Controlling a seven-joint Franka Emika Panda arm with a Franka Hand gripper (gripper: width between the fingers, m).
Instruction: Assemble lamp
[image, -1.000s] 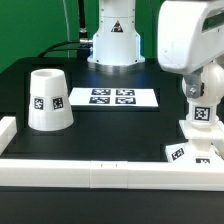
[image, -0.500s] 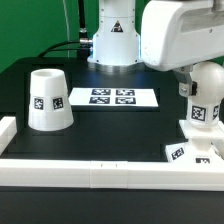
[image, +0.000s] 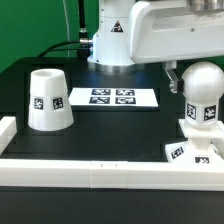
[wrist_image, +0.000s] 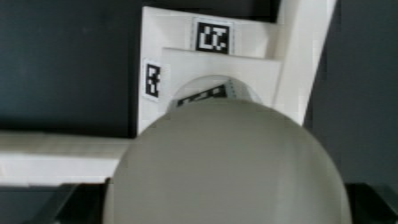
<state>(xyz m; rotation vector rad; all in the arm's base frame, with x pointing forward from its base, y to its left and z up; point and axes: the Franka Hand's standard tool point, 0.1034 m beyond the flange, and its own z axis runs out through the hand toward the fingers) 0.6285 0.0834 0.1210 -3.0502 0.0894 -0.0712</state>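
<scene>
The lamp is partly built. The bulb post (image: 203, 100) stands straight up on the square base (image: 181, 152), right under the gripper (image: 175, 76), still being screwed in, and I cannot see if it is in all the way. The gripper's two fingers are closed with the post between them. It is holding the post's round top. What is left after the screwing, I think, is the shade (image: 47, 100). It sits far from the gripper, off to the exterior view's left, alone on the black table (image: 115, 130) with its wide end down, and it has to go over the post. All three lamp parts are smooth white plastic, a little shiny, with small black-and-white square tags. The post has a ball-like top and a thinner neck. The shade is like a cup that gets narrower toward the top, with a hole there. The base has a foot with sloping sides, a short neck and a flat square plate on top. A long white rail (image: 100, 172) runs just beside the base — below the gripper — and the marker board (image: 112, 97) lies flat between shade and gripper.
</scene>
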